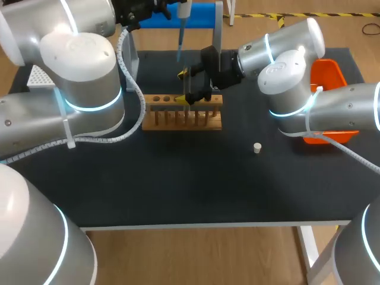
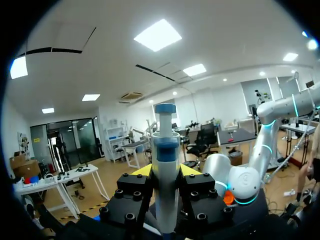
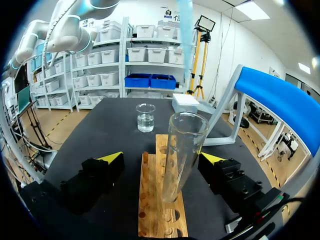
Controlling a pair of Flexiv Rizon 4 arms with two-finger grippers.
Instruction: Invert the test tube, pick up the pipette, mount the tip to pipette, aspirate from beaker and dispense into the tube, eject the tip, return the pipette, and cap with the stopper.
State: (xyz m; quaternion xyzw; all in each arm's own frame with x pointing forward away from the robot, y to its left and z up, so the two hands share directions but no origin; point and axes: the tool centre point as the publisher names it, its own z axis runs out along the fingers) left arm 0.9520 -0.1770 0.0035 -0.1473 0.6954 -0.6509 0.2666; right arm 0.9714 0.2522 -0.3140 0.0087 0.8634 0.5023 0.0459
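Observation:
A clear test tube [image 3: 181,155] stands upright, mouth up, in the wooden rack [image 3: 161,210]. My right gripper [image 3: 162,159] is open, with one yellow fingertip on each side of the tube and a gap to both. My left gripper [image 2: 166,171] is shut on the white and blue pipette [image 2: 165,165], held high at the back of the table [image 1: 184,9]. The pipette's blue tip [image 3: 185,30] hangs above the tube's mouth. A glass beaker [image 3: 145,117] with clear liquid stands to the left of the rack. The small white stopper [image 1: 257,148] lies on the mat to the right of the rack [image 1: 184,116].
A blue pipette stand [image 1: 199,15] rises behind the rack. An orange bin [image 1: 329,74] sits at the right edge and a white tip box [image 1: 37,77] at the far left. A white box [image 3: 185,102] stands near the beaker.

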